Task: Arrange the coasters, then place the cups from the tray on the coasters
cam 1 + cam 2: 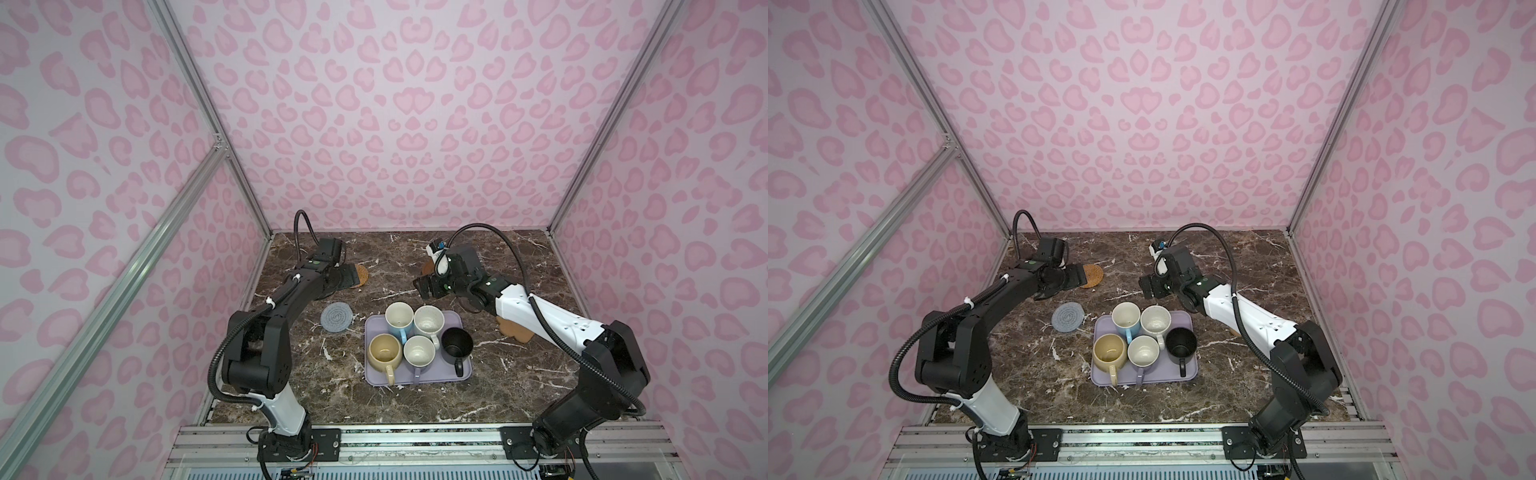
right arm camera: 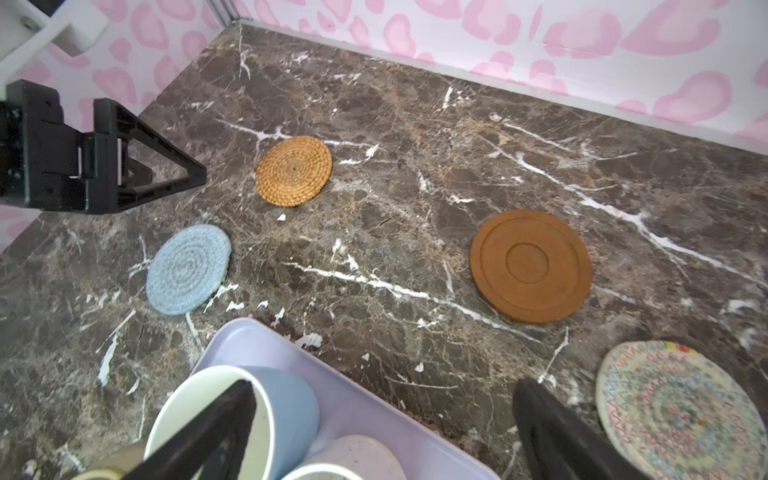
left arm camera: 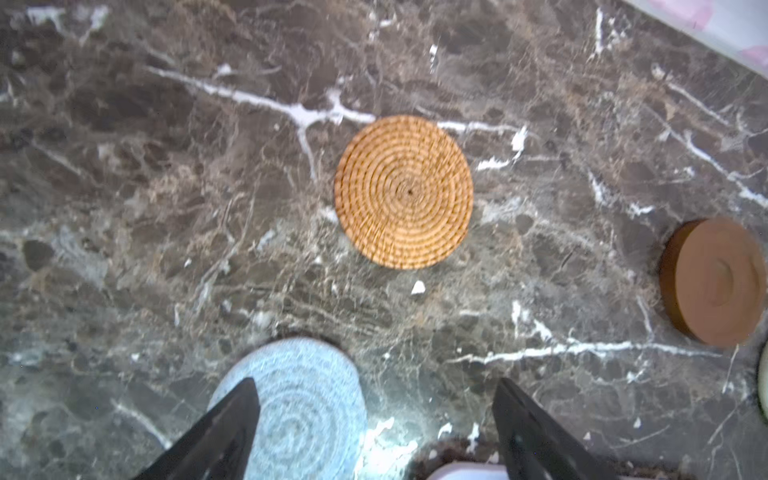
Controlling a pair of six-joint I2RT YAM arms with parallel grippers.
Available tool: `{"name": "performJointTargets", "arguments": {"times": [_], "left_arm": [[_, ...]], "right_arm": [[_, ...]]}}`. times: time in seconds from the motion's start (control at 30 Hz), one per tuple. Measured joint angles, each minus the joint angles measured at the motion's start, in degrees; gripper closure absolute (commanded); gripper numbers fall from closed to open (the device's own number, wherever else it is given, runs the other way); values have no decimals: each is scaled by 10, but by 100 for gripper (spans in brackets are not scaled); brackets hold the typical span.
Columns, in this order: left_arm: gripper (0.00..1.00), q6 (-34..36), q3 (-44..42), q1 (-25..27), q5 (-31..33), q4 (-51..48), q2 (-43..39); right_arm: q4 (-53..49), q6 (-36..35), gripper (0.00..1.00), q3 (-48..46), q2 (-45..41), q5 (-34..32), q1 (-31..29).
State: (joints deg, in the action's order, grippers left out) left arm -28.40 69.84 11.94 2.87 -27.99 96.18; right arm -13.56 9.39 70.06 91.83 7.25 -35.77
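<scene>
**Coasters laid apart, cups crowded on the tray**

Left end effector [image 3: 376, 388] hangs over the far-left part of the counter [image 3: 166, 208], jaws spread with nothing between them. The grey-blue coaster [image 1: 336, 316] lies on its near side, and the orange rattan coaster [image 1: 363, 275] lies just beside its tips.

At the middle, the tray [image 1: 415, 380] carries all five cups upright and packed close. The light blue cup [image 1: 398, 318] and speckled white cup [image 1: 429, 321] are on the far side. The yellow cup [image 1: 384, 353], lavender cup [image 1: 419, 351] and black cup [image 1: 456, 344] are on the near side.

The right end effector [image 2: 384, 386] is also spread and empty, and hovers over the tray's far edge above the speckled white cup. The brown coaster [image 2: 531, 266] lies beyond it. The beige woven coaster [image 2: 677, 409] and the paw-shaped cork coaster [image 1: 519, 332] lie to the right, largely under the right arm.

The mats look well enough apart, so the cups seem the likely work now. A good way to do it:
- Start with a corner cup whose outer wall is free.
- Put one finger inside the mouth and one outside, on the side away from its neighbours.
- Lift straight up until the cup clears the other rims before carrying it sideways.
- Lower it squarely onto the middle of a mat, since the crocheted disc may rumple or slide under a sideways push.
- Let each arm serve the coasters on its own side, to keep the two from crossing over the tray.
</scene>
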Motion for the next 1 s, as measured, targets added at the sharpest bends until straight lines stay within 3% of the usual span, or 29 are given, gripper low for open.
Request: {"name": "performJointTargets", "arguments": {"times": [0.2,0.43,1.0], "left_arm": [[17,-5,-120,3,-17,9,-45],[25,-4,-155,9,-43,33,-22],[30,-20,-68,94,-42,94,83]], "right_arm": [[-24,-16,1,4,0,-16,-36],[-27,-16,1,4,5,-39,-46],[-23,-25,1,-24,-28,-88,-45]]}}
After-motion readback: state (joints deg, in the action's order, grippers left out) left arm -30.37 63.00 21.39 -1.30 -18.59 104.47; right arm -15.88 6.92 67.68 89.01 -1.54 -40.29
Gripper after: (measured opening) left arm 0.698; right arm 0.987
